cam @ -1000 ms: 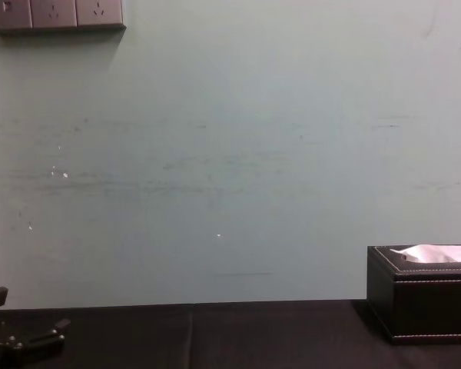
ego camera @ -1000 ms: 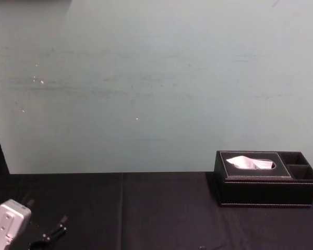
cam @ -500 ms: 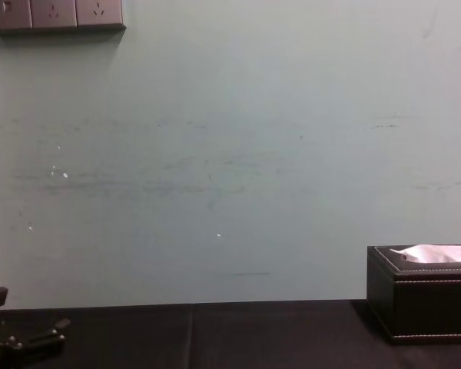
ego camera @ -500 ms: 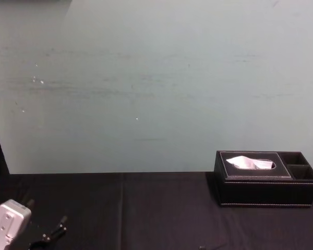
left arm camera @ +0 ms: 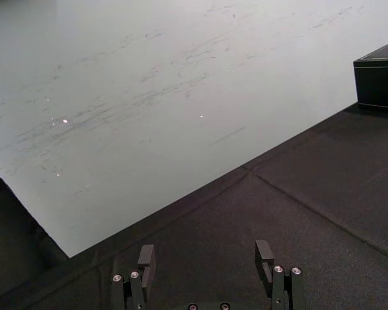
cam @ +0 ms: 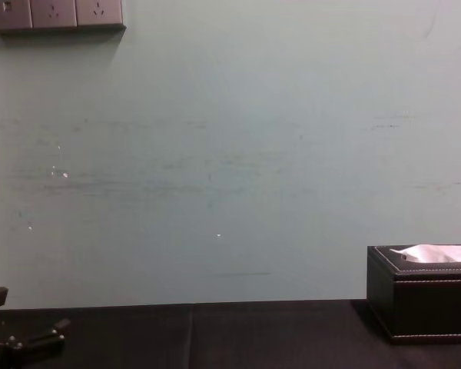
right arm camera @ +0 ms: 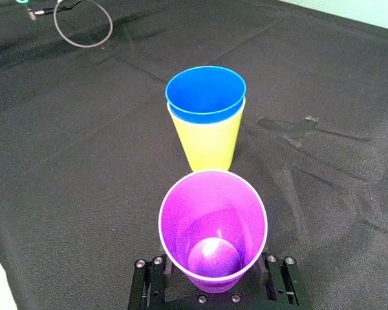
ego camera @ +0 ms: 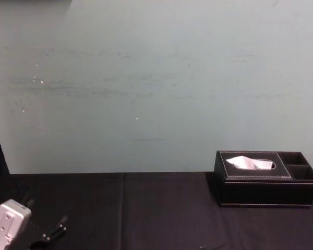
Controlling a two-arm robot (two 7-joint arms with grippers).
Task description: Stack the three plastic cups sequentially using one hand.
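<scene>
The left hand is matte black, with two thin flat fingers and small silvery screws at their bases. Behind it sits a pale grey wrist block. The right hand is equally black and silver-screwed.

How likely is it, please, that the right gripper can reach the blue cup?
Probably yes: the right gripper, holding the purple cup, faces the blue cup nested in the yellow cup, with bare cloth between. The left gripper hangs open.

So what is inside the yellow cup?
The blue cup sits nested in the yellow cup, rim just above; the yellow cup's inside is covered. The right gripper holds the purple cup nearby.
</scene>
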